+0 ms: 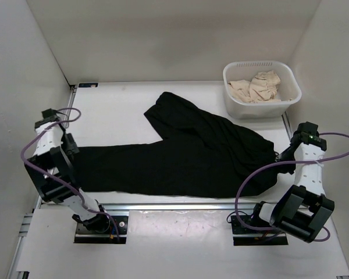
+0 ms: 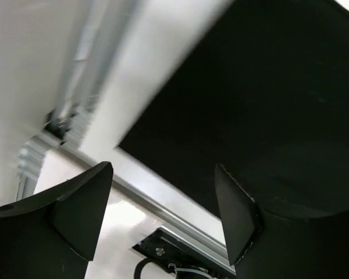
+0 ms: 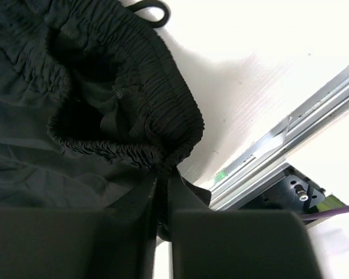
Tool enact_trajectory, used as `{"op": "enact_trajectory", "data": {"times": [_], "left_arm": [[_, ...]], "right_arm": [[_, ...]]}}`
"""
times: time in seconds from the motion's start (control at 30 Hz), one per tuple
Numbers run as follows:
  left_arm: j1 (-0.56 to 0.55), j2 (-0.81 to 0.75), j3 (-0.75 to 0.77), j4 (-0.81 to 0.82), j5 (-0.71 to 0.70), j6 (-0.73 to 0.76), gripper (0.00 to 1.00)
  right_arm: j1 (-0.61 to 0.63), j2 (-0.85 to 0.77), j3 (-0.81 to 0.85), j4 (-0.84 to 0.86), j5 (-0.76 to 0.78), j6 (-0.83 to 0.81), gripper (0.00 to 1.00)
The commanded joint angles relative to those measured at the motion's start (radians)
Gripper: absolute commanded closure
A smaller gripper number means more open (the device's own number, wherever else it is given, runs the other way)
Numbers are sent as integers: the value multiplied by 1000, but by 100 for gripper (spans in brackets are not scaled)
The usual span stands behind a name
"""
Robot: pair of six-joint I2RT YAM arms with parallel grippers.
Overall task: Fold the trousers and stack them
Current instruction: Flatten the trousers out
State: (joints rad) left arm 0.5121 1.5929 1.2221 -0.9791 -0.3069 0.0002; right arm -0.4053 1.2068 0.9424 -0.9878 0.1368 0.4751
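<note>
You see the black trousers (image 1: 186, 157) lying spread on the white table (image 1: 116, 110), legs splayed apart and waist toward the right arm. By my judgement no fold is made yet, and stacking remains. The right gripper (image 3: 161, 180) is pinched onto the elastic waistband (image 3: 174, 104). The left gripper (image 2: 163, 192) hangs wide apart over a leg's hem, holding nothing.

Basket (image 1: 259, 109): white plastic, rectangular, rounded corners, at the table's far right.
Cloth (image 1: 257, 87): beige, crumpled, inside the basket.
Table (image 1: 116, 110): white, matte.
Rail (image 1: 180, 206): aluminium, along the table's near edge.
Walls (image 1: 174, 35): white panels, three sides.
</note>
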Motion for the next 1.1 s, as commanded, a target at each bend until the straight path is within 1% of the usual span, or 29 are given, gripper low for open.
{"op": "enact_trajectory", "data": {"times": [0.0,0.03,0.1,0.13,0.2,0.23,0.27,0.3,0.33,0.37,0.4,0.43,0.47,0.5,0.53,0.57,0.6,0.63,0.67,0.7,0.73,0.8,0.83,0.87,0.97,1.07], "left_arm": [[-67,56,-71,6,10,0,18],[-67,68,-114,20,-33,0,18],[-67,78,-115,20,-18,0,18],[-86,78,-58,20,27,0,18],[-127,67,23,11,77,0,15],[-191,67,69,11,95,0,13],[-228,79,174,-1,133,0,11],[-268,123,233,-13,153,0,9],[-353,157,294,-41,172,0,9],[-398,198,421,-56,214,0,8],[-441,244,486,-70,238,0,8],[-484,350,548,-70,259,0,8],[-557,407,662,-82,296,0,8],[-590,464,724,-82,307,0,7],[-618,581,785,-82,316,0,7],[-664,639,913,-82,316,0,7],[-679,691,976,-82,325,0,4],[-693,779,1028,-64,325,0,4],[-713,812,1066,-47,350,0,1],[-713,832,1092,-24,382,0,0],[-728,845,1084,46,394,0,0],[-744,845,1015,124,381,0,0],[-756,855,1005,153,370,0,0],[-756,880,1005,169,370,0,0],[-767,926,1028,169,426,0,0],[-793,937,981,169,457,0,0]], "right_arm": [[-44,-3,50,-12,41,-7,83],[-61,-13,41,-26,41,3,57],[-84,-33,29,-35,82,40,3],[-84,-52,29,-47,121,51,1],[-84,-62,47,-48,142,80,1],[-84,-62,82,-48,142,80,1],[-84,-62,102,-28,133,94,1],[-84,-62,119,-6,83,103,1],[-84,-62,133,21,43,103,1],[-70,-49,133,99,-12,103,1],[-57,-15,133,142,-75,103,1],[-47,9,122,178,-132,103,1],[-17,35,122,228,-194,114,2],[3,92,122,244,-195,114,2],[26,118,122,253,-186,114,2],[78,141,137,264,-166,114,2],[100,184,147,285,-146,114,2],[133,204,162,294,-113,125,2],[134,223,162,305,-112,125,2],[144,261,162,316,-112,134,2],[145,278,171,325,-112,143,2],[145,321,171,325,-121,143,2],[155,332,171,325,-121,143,2],[155,345,171,325,-121,143,2],[164,368,162,334,-98,134,2],[164,404,153,356,-86,134,2]]}}
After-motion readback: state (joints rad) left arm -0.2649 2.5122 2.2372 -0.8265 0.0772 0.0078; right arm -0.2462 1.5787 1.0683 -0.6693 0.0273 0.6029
